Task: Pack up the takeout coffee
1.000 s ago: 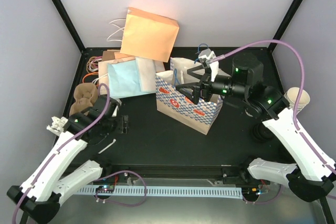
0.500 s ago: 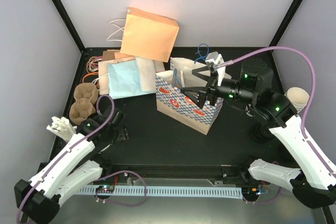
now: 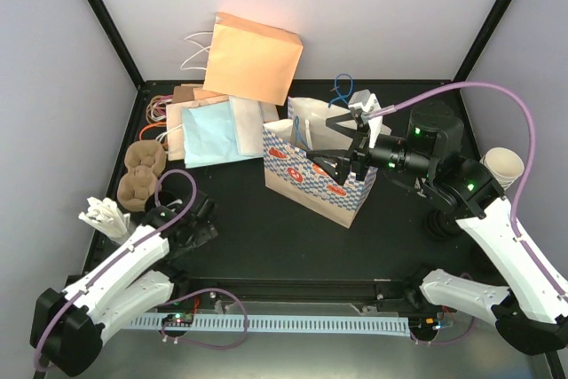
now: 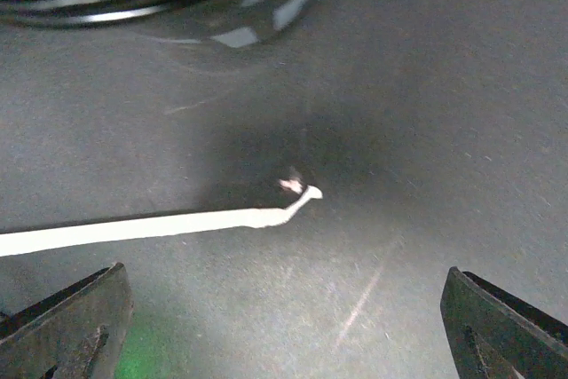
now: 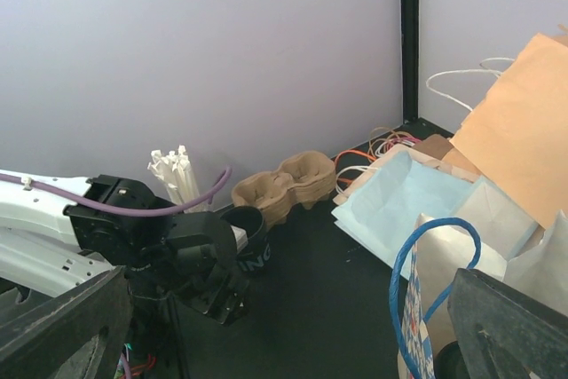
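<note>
Place of the takeout coffee cannot be told with certainty. A cream paper cup [image 3: 502,164] is noted at the desk's [image 3: 266,237] 3 o'clock edge, single or stacked unclear. Right gripper [image 3: 330,144] is held spread wide, grasping nothing, over the blue-checked bag [image 3: 311,179] near centre. Left gripper [image 4: 284,312] is released, low over the desk at 8 o'clock.

This is a robotics lab cell staged as a takeout counter. Plain pale walls [image 3: 311,6] and black frame posts [image 3: 108,28] box in a black desk [image 3: 248,228]. Paper bags [image 3: 257,55] and pulp cup carriers [image 3: 142,170] are piled ahead of the right pincer [image 3: 321,139].
</note>
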You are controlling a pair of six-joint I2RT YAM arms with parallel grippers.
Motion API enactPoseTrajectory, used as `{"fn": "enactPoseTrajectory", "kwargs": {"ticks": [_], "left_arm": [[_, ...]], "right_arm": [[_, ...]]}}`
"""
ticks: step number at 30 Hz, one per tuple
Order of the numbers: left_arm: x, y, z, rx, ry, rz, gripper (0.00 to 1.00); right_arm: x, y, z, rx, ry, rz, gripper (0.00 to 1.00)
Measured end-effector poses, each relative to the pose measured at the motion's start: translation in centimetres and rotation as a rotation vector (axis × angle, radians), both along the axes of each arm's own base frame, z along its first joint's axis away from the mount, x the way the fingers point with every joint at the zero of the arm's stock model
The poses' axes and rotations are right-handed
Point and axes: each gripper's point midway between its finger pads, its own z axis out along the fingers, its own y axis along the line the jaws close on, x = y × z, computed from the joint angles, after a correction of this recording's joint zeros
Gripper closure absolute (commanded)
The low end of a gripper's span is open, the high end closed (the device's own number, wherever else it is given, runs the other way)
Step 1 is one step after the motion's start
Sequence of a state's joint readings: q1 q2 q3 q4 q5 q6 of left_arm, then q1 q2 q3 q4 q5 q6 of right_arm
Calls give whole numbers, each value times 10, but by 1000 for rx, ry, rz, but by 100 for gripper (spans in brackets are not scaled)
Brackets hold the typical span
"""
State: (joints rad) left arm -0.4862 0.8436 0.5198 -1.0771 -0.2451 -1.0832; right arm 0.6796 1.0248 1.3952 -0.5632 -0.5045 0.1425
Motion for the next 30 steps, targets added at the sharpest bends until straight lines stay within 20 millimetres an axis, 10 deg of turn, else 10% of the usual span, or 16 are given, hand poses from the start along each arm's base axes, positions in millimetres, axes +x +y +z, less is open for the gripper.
{"fn": "enactPoseTrajectory", "kwargs": {"ticks": [30], "left_arm": [[-10, 20, -34, -255, -93, 827, 34]], "right_arm": [[-4, 1, -2, -1, 0, 20, 0]]}}
